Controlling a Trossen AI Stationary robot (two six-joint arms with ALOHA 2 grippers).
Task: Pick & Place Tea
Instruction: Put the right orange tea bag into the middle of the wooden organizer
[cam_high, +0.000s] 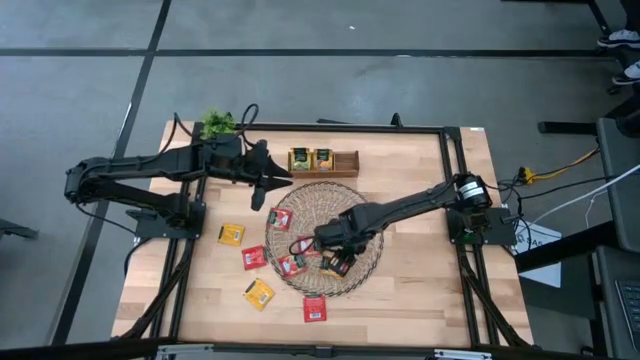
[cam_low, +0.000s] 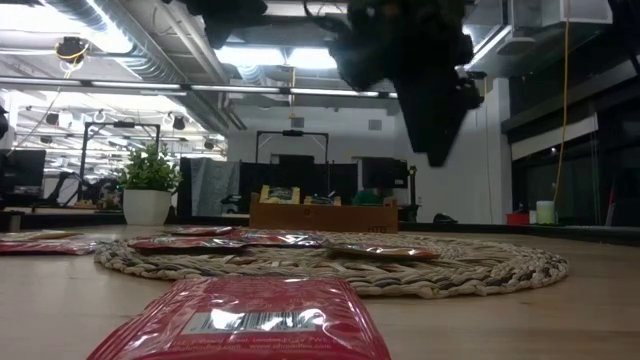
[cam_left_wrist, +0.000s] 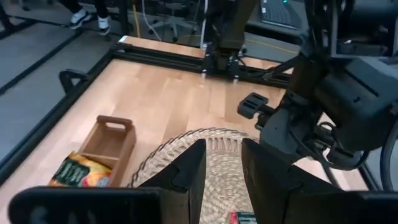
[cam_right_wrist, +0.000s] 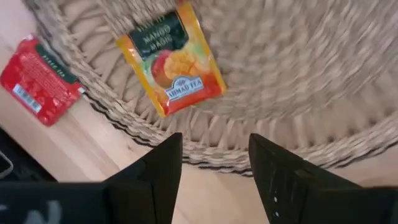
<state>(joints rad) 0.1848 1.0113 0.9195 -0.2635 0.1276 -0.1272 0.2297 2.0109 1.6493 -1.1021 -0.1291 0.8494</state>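
Observation:
Several small tea sachets lie flat around and on the round wicker mat. Red ones and an orange one are on the mat. Yellow and red ones lie on the bare table. My right gripper hangs open above the mat, pointing down. In its wrist view the orange sachet lies just beyond the fingertips, untouched. My left gripper is open and holds nothing. It hovers at the mat's far left rim, near the wooden box.
The wooden box at the table's far side holds two yellow sachets. A small potted plant stands at the far left corner. A red sachet lies on the table against the mat's rim. Another red sachet lies near the front edge.

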